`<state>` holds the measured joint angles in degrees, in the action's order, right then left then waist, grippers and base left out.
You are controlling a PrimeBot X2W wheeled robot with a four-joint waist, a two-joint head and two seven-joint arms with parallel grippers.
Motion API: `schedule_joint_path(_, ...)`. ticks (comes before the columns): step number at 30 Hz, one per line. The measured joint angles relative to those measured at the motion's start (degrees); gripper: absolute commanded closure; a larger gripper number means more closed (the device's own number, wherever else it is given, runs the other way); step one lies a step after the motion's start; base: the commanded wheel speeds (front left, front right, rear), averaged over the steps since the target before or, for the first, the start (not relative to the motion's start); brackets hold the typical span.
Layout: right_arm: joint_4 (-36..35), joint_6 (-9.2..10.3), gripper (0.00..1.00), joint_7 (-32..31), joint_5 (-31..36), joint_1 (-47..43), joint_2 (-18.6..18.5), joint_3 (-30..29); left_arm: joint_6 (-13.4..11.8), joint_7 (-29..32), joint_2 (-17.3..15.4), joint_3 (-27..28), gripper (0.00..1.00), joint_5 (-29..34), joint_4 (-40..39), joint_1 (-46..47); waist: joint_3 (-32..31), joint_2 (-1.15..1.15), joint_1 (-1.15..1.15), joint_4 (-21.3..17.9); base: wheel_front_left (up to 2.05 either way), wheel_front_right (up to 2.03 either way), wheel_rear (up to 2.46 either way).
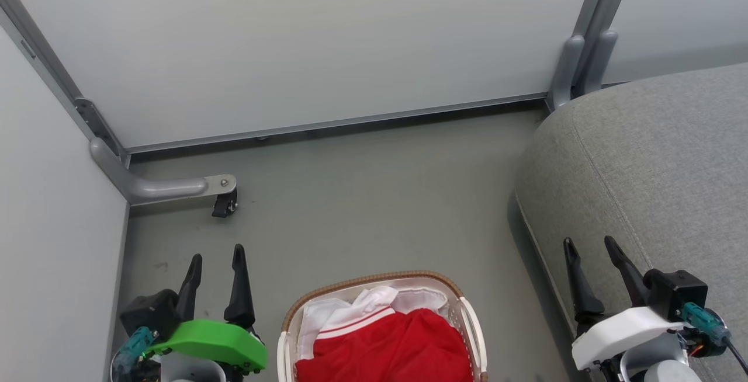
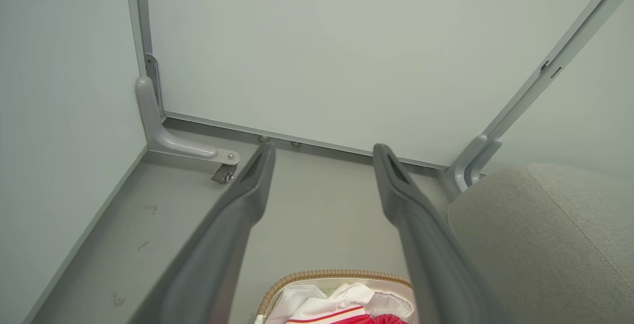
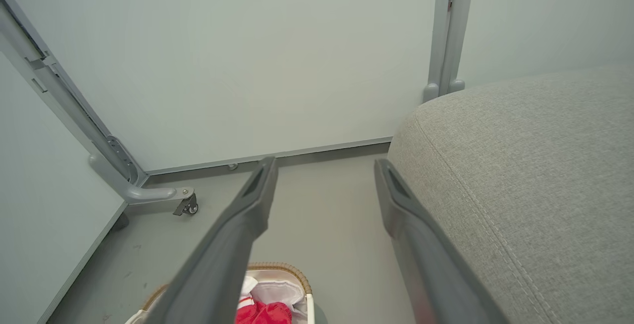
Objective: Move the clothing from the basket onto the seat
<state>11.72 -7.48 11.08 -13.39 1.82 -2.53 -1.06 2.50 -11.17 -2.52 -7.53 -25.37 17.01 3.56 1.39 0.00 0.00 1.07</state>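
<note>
Red clothing (image 1: 385,347) with white stripe trim lies bunched in the white basket (image 1: 467,323) with a brown woven rim, on the floor at the bottom centre of the head view. The basket (image 2: 337,275) and a bit of the clothing (image 2: 342,309) also peek in at the bottom of the left wrist view, and the clothing (image 3: 262,312) in the right wrist view. The grey seat (image 1: 660,160) fills the right side. My left gripper (image 1: 216,259) hovers open left of the basket. My right gripper (image 1: 590,245) hangs open by the seat's front edge. Both are empty.
Pale partition panels (image 1: 292,43) enclose the back and left. A grey support foot with a small castor (image 1: 225,202) juts onto the floor at the back left. Two grey posts (image 1: 581,66) stand at the seat's far corner. Grey floor (image 1: 374,195) lies between basket and wall.
</note>
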Motion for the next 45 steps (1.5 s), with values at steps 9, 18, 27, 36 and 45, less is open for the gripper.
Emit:
schedule_joint_path(9, 0.10, 0.00, 0.00, 1.07, 4.16, -0.08, -0.05, 0.15, -0.10, -1.08, -0.05, -0.29, 0.00, 3.53, 0.91, -0.07, 0.17, 0.00, 0.00, 0.30, 0.00, 0.00, 0.00)
schedule_joint_path(18, 0.21, 0.00, 0.00, 2.10, 8.23, -0.13, -0.09, 0.38, -0.21, -2.10, -0.09, -0.73, 0.00, 6.95, 1.74, -0.09, 0.28, 0.00, 0.00, 0.43, 0.00, 0.00, 0.00)
schedule_joint_path(27, 0.13, 0.00, 0.00, 3.08, 12.16, -0.41, -0.12, 0.52, -0.49, -3.02, -0.13, -1.32, 0.00, 10.34, 2.43, -0.20, 0.35, 0.00, 0.00, 0.62, 0.00, 0.00, 0.00)
schedule_joint_path(36, -0.16, -0.01, 0.00, 3.91, 15.57, -1.03, -0.15, 0.59, -0.57, -3.96, -0.14, -1.85, 0.00, 13.49, 3.09, -0.37, 0.39, 0.00, 0.00, 0.76, 0.00, 0.00, 0.00)
schedule_joint_path(45, -0.27, -0.02, 0.00, 3.91, 15.56, -1.24, -0.16, 0.66, -0.56, -3.98, -0.15, -1.88, 0.00, 13.86, 3.18, -0.76, 0.17, 0.00, 0.00, 0.64, 0.00, 0.00, 0.00)
